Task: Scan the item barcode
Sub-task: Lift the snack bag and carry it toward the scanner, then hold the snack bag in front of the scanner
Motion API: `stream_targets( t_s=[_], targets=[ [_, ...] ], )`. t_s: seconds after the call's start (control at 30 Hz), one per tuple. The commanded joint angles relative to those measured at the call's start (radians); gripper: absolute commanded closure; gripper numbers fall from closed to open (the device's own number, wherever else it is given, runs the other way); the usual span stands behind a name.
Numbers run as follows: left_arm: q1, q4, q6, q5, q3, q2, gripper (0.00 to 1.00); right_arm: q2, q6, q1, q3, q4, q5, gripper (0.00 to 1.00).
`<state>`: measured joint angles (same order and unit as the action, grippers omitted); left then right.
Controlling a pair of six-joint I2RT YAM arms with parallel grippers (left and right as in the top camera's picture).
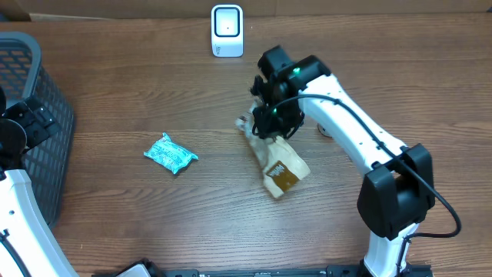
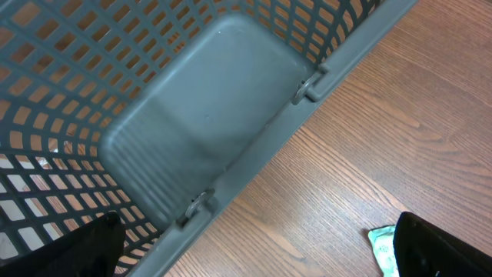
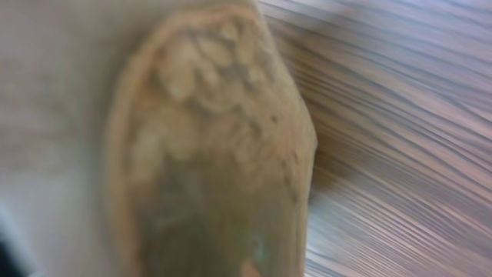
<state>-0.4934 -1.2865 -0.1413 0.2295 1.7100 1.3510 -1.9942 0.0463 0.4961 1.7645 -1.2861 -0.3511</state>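
Tan packet [image 1: 283, 169] is held above the worktop [image 1: 154, 223], right of middle, with the right tool [image 1: 265, 125] pinching its far end. A teal packet [image 1: 171, 153] sits well left of it. The left tool [image 2: 255, 231] is spread wide over the basket [image 1: 46, 115] rim. The scanner [image 1: 227, 31] stands at the far edge.

A gray basket [image 2: 207, 115] with lots of little holes fills the top and the left. Its rim [image 2: 257, 154] runs on a slant and has two small clips on it. The brown wooden table [image 2: 400, 131] is on the right. A blue-green packet [image 2: 380, 248] peeks in at the bottom, partly behind a dark finger [image 2: 442, 250]. The left gripper [image 2: 255, 231] has its two fingers far apart, one in each bottom corner.
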Motion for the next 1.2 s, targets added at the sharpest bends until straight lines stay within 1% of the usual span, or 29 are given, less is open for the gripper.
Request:
stream_targets(
  t_s=[0.0, 0.1, 0.23, 0.37, 0.43, 0.6, 0.8, 0.93, 1.03, 1.17],
  targets=[
    [-0.002, 0.001, 0.014, 0.013, 0.009, 0.003, 0.01, 0.051, -0.116, -0.056, 0.060, 0.023, -0.385, 0.96],
    [-0.002, 0.001, 0.014, 0.013, 0.008, 0.003, 0.00, 0.051, -0.160, -0.105, 0.059, 0.075, -0.639, 0.96],
    [-0.002, 0.001, 0.014, 0.013, 0.008, 0.003, 0.00, 0.051, -0.160, -0.166, 0.059, 0.150, -0.886, 0.96],
    [-0.002, 0.001, 0.014, 0.013, 0.008, 0.003, 0.00, 0.051, -0.160, -0.225, 0.059, 0.212, -1.065, 0.96],
    [-0.002, 0.001, 0.014, 0.013, 0.008, 0.003, 0.00, 0.051, -0.160, -0.253, 0.059, 0.227, -1.108, 0.96],
    [-0.002, 0.001, 0.014, 0.013, 0.008, 0.003, 0.01, 0.051, -0.160, -0.299, 0.059, 0.227, -1.109, 0.96],
    [-0.002, 0.001, 0.014, 0.013, 0.008, 0.003, 0.00, 0.051, -0.183, -0.300, 0.059, 0.227, -1.101, 0.96],
    [-0.002, 0.001, 0.014, 0.013, 0.008, 0.003, 0.01, 0.051, -0.182, -0.299, 0.059, 0.223, -1.049, 0.96],
    [-0.002, 0.001, 0.014, 0.013, 0.008, 0.003, 0.01, 0.051, -0.133, -0.285, 0.060, 0.215, -0.953, 0.96],
    [-0.002, 0.001, 0.014, 0.013, 0.008, 0.003, 0.00, 0.051, 0.020, -0.230, 0.076, 0.214, -0.699, 0.96]
  ],
)
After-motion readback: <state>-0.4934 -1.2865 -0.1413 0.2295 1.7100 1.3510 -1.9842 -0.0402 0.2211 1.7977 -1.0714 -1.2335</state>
